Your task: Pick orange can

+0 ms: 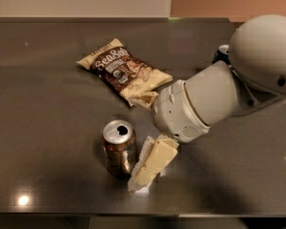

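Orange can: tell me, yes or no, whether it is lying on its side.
No, the orange can stands upright on the table, silver top up, with the pincer low and close beside it.

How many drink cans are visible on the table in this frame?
2. The orange can stands upright near the front edge, the gripper just right of it. A dark blue can peeks out behind the arm; more could be hidden there.
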Motion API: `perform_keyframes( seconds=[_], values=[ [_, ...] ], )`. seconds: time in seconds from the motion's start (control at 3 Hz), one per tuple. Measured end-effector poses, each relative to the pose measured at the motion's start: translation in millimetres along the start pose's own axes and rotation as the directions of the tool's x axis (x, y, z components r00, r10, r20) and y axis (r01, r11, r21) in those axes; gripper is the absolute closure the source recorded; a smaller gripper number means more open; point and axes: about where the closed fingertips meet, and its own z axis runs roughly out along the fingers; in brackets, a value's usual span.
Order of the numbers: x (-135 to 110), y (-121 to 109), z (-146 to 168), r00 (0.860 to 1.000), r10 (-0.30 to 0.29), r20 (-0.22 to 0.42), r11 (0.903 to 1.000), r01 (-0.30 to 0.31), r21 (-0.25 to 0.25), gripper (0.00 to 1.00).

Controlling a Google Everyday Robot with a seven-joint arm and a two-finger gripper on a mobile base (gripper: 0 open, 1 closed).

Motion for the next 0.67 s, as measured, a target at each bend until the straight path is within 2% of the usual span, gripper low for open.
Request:
perform_keyframes(
  seconds=[0.33, 0.67],
  values=[
    [-1.9, 3.7, 11.2, 1.0, 0.0, 0.027, 0.9998, 0.001, -0.021, 0.0],
    [-4.6, 4.5, 16.3, 0.999, -0.007, 0.051, 0.9996, 0.008, -0.028, 0.17]
  ],
)
